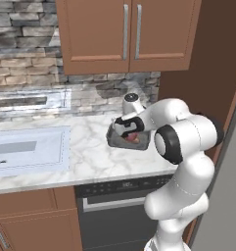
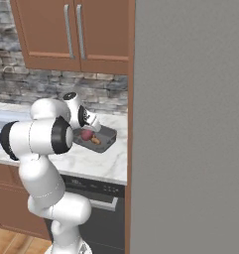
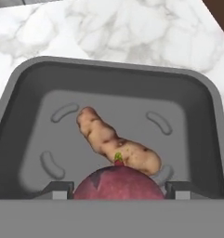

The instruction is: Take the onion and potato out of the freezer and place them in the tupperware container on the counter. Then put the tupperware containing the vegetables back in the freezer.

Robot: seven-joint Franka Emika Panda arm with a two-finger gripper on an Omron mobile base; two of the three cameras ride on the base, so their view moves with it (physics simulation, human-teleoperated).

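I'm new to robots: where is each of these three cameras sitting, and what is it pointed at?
Left base view: behind the arm to its left, looking forward and down over the counter; the white arm rises at lower right.
Right base view: behind the arm to its right, facing the same counter beside the grey freezer; the arm rises at lower left.
Hand view: on the hand, looking down into the tupperware container at the potato and onion; the open gripper has its fingertips at the bottom edge.
All three share the container holding both vegetables.

Both base views share the tupperware container (image 1: 141, 142).
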